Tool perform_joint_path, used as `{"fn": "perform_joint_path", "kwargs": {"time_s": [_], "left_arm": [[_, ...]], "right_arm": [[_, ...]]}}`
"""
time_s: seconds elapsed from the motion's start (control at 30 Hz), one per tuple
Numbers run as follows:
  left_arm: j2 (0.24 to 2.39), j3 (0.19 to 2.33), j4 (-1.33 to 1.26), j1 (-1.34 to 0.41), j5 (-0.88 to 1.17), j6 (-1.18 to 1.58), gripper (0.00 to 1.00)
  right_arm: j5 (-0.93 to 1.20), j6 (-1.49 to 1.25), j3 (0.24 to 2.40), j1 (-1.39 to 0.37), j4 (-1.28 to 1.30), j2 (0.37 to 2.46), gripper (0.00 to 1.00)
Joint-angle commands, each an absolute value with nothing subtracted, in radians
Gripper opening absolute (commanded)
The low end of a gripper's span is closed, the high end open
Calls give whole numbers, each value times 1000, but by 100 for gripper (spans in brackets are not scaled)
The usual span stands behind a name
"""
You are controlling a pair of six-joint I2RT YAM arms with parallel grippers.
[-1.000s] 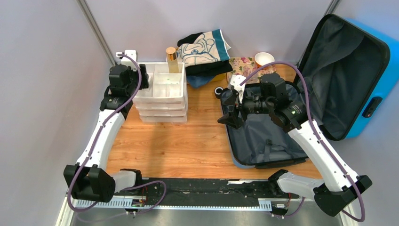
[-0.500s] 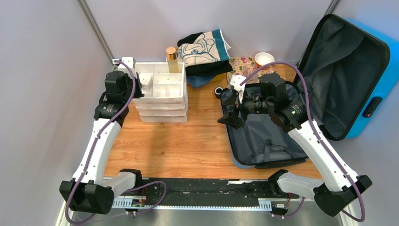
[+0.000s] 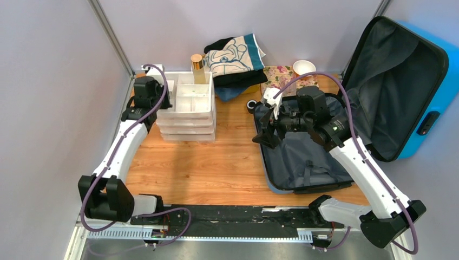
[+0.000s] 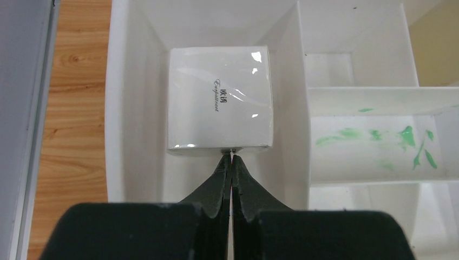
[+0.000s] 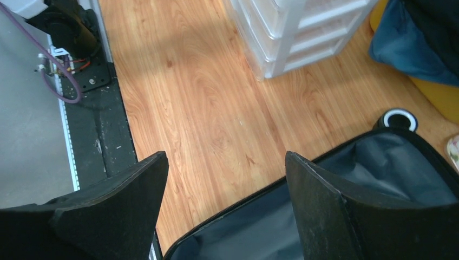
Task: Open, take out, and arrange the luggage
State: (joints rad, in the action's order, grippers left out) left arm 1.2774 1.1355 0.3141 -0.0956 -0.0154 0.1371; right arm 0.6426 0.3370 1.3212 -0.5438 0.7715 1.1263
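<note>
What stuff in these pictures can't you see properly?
- Suitcase floor, top view: the right arm covers part of it.
- White box, left wrist view: its printed writing is too small to read.
- Drawer unit, top view: the lower drawers' insides are hidden by the tray above.
- White bowl, top view: too small to tell if anything's inside.
</note>
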Motion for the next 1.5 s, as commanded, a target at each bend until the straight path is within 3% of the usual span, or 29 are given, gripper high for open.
{"fn": "perform_joint_path", "kwargs": {"time_s": [0.0,0.13,0.2,0.4,0.63,0.93,1.47], "left_arm": [[1322,1190,218,-87,-6,150,4],[1341,1224,222,-86,-6,141,16],[1322,1227,221,-84,17,123,32],[1224,1262,310,-83,175,110,59],[1094,1232,390,-83,328,156,63],[1043,1193,377,-83,507,201,63],[1063,1198,350,-81,578,273,63]], "right_arm": [[580,319,1312,-499,814,1149,84],[563,296,1316,-411,871,1213,84],[555,308,1313,-381,894,1239,84],[456,368,1278,-322,950,1348,82],[336,364,1177,-321,852,1431,78],[288,429,1072,-307,628,1517,82],[255,492,1072,-350,518,1710,85]]}}
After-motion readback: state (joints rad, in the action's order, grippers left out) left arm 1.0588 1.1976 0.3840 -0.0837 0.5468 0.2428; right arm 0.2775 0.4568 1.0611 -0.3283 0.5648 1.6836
